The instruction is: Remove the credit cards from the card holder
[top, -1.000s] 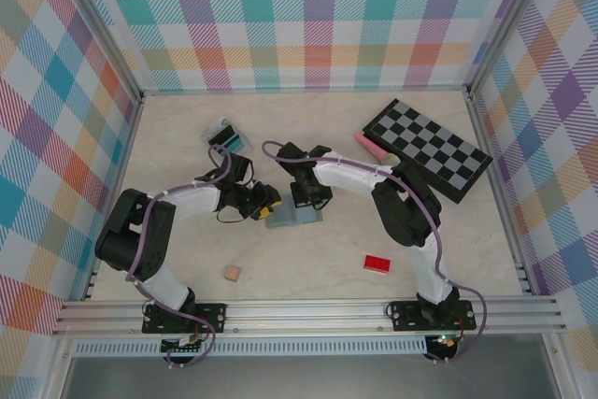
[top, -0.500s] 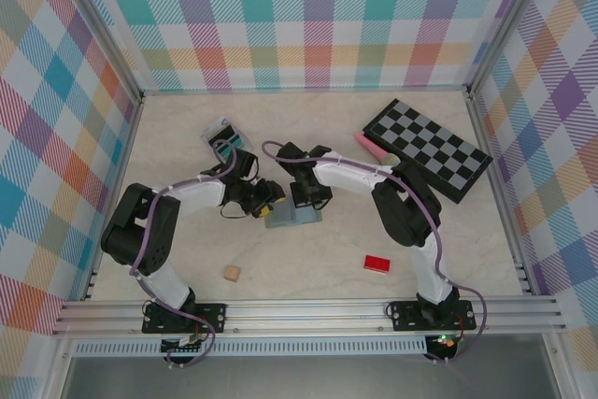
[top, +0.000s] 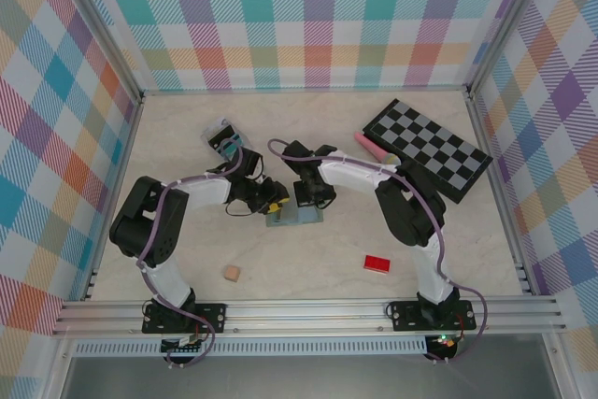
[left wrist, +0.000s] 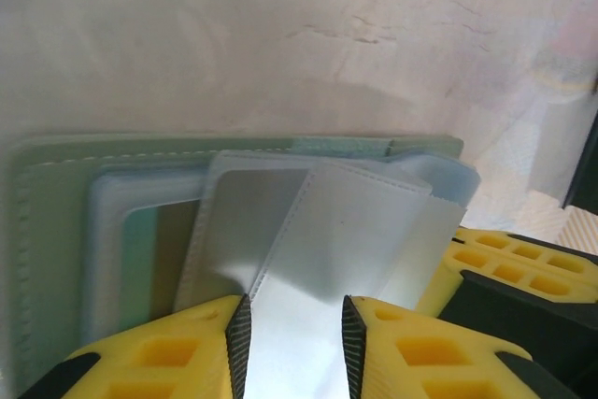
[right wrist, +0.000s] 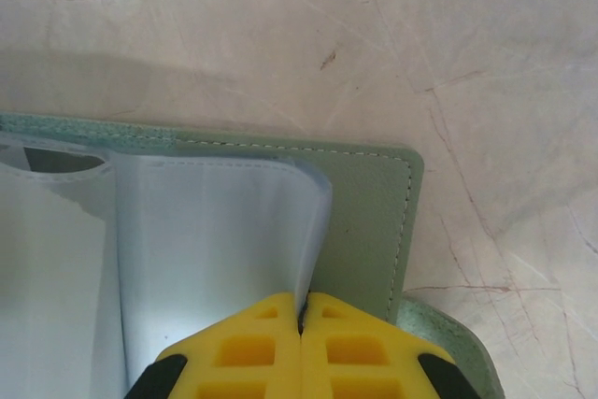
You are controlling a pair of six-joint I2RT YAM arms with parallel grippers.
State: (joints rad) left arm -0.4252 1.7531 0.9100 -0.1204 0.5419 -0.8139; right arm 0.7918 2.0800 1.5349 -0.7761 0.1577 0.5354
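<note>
— Pale marbled tabletop [top: 308, 277] inside plaid walls, seen from above: the card holder [top: 292, 217] lies open near the centre. The left gripper [top: 274, 206] comes at it from 9 o'clock, elbow folded low. The right gripper [top: 306, 201] bears down on its 12 o'clock edge, forearm stretched in from 3 o'clock. Loose credit cards [top: 224, 138], teal and dark, lie well apart at 10 o'clock.

— And the left wrist view?

— Yellow fingers [left wrist: 159, 357] stand partly apart, with a clear sleeve leaf [left wrist: 327, 231] running into the gap. Whether they grip it cannot be told. A teal strip shows in a pocket at 9 o'clock, perhaps a card.

— The risk there?

— Pulling sleeve rather than card would likely drag the whole holder along.

— Right wrist view?

— Its fingers [right wrist: 252, 348] are closed tight on the edge of a clear sleeve leaf. That thin film could slip free or tear, and then nothing would pin the holder down.
</note>
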